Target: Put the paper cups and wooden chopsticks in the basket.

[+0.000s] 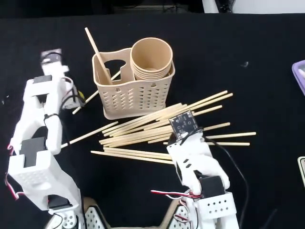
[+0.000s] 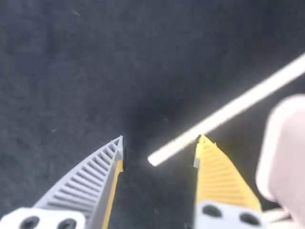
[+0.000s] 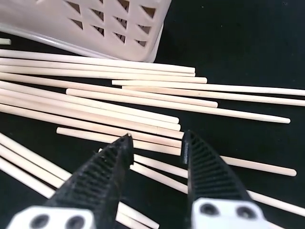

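A beige basket stands mid-table with a stack of paper cups in one compartment and one chopstick leaning in another. Several wooden chopsticks lie spread in front of it. My left gripper is open just left of the basket, with the end of one chopstick between its fingertips, untouched. My right gripper hangs open low over the chopsticks, close to the basket wall. From above, the left gripper and right gripper sit under their wrists.
Black cloth covers the table. A purple container pokes in at the right edge, and a pale flat object lies lower on that edge. One chopstick stretches from the pile toward the left arm.
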Motion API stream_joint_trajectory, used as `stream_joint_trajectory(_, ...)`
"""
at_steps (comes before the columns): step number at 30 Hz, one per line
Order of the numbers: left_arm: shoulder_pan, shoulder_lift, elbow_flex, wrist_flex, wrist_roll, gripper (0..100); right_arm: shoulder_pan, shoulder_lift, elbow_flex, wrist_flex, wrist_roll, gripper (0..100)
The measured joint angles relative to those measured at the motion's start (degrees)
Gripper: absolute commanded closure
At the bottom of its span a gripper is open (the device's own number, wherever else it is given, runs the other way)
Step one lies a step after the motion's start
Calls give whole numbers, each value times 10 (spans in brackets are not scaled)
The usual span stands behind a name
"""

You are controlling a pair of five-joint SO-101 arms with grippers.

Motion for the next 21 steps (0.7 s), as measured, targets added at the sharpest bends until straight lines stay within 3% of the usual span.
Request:
stream_joint_trajectory(5, 17, 4, -17, -4, -125, 755, 0, 0, 0, 0, 0, 829)
stream_joint_trajectory(12, 19, 63, -26, -64, -208, 755, 0, 0, 0, 0, 0, 829)
stream_joint_trajectory(17, 18, 91, -52, -66, -216, 765, 0, 0, 0, 0, 0, 829)
stream_joint_trajectory(21, 18, 97, -59, -65, -217, 886, 0, 0, 0, 0, 0, 829)
